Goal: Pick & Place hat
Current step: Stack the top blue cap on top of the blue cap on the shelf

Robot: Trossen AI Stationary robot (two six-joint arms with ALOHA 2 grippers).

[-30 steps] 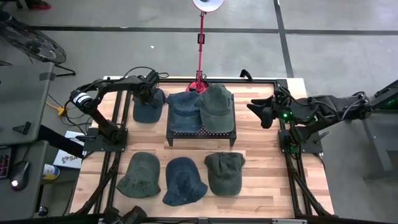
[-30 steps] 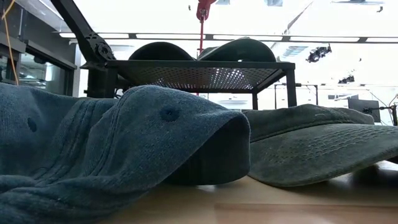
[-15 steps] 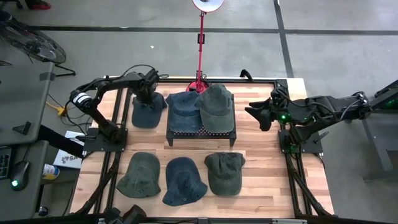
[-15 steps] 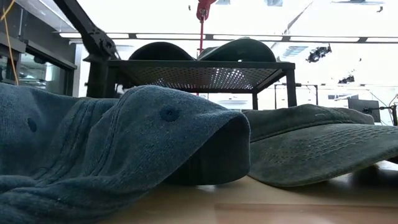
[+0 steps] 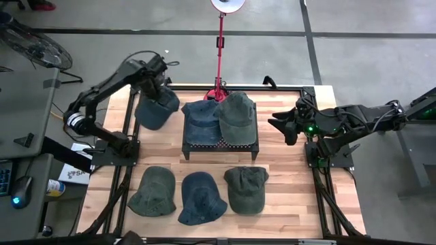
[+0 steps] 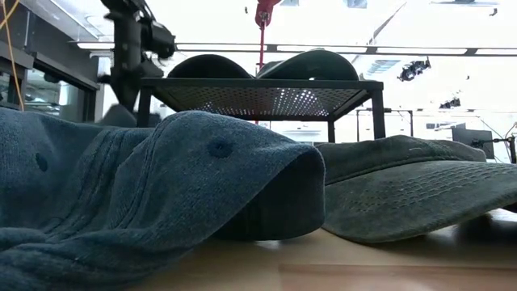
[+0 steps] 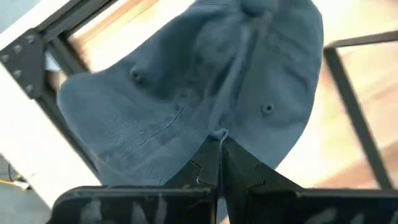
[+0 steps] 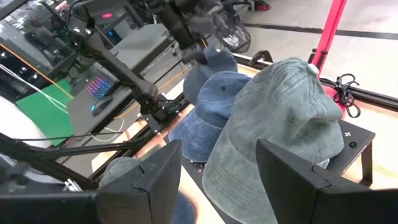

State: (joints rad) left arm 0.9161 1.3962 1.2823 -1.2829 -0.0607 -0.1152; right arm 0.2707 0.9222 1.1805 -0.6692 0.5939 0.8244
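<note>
My left gripper (image 5: 152,87) hangs over the table's far left corner, shut on a blue hat (image 5: 156,111) that is in the air beside the black mesh rack (image 5: 220,144). The same hat fills the left wrist view (image 7: 186,87). On the rack rest a blue hat (image 5: 201,121) and a green hat (image 5: 237,116). My right gripper (image 5: 281,126) waits open to the right of the rack, with nothing between its fingers (image 8: 168,171). My left gripper pinches a small ridge of the crown's cloth (image 7: 216,133) between its two fingertips, along a seam. The fingers come from above and point down. The hat hangs below them, lifted clear of the table, its crown spread toward the camera.
Three hats lie in a row near the front edge: green (image 5: 152,191), blue (image 5: 201,198), green (image 5: 245,188). A red lamp stand (image 5: 220,47) rises behind the rack. The black frame rails (image 5: 122,170) run along both sides of the table.
My left gripper has risen from the table at the far left and carried the blue hat up with it. The hat, which lay on the wood beside the rack, now hangs clear of it, a little farther toward the far left corner.
</note>
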